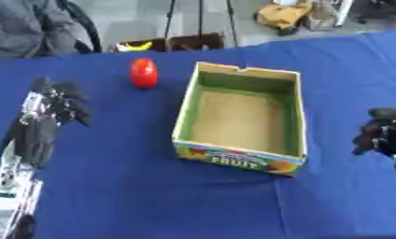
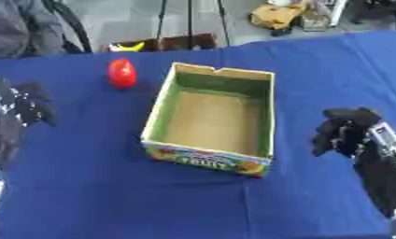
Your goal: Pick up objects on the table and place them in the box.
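Both hands empty, left hand (image 1: 58, 100) and right hand (image 2: 344, 130) fingers half-curled: reach left to red object (image 1: 143, 73), wrap low, lift clear over box (image 1: 187, 100) wall.

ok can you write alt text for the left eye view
An open cardboard fruit box, empty inside, sits mid-table on a blue tablecloth, with a red object standing apart to its left. The left robot hand hovers at the left with fingers curled downward, and the right robot hand shows curled at the right edge.
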You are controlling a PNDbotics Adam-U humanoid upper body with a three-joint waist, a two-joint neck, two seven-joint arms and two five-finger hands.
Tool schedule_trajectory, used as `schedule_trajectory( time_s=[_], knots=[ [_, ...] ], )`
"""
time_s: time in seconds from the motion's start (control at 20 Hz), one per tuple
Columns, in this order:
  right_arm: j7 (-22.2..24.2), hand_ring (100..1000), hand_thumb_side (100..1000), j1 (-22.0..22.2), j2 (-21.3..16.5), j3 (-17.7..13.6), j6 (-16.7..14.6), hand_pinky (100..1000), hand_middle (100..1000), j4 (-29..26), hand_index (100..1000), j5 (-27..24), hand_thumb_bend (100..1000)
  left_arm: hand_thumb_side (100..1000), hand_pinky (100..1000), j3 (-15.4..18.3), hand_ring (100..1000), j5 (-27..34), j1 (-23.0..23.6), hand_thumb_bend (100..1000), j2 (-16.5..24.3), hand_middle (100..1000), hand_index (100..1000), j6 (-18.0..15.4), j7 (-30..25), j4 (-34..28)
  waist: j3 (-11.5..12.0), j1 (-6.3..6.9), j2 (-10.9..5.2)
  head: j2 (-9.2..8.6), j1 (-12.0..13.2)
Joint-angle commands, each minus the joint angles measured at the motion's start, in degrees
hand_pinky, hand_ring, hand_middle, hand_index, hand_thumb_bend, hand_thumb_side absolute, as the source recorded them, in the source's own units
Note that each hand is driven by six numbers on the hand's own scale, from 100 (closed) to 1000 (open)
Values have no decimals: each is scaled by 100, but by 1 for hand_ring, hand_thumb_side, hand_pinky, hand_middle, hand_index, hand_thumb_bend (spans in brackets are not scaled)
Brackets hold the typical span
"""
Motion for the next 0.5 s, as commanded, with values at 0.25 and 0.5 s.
schedule_trajectory(
  time_s=[0.25,0.5],
  knots=[
    [9,568,855,-32,-85,-25,-15,512,564,-100,748,-29,100,1000,461,54,525,-9,-50,291,111,585,787,5,54,-103,3,-17,-75,-16,-1],
    [13,568,855,-28,-87,-23,-14,512,564,-105,748,-28,100,1000,459,163,524,-109,-171,250,234,588,786,53,311,38,0,-20,-79,-20,-5]
  ],
)
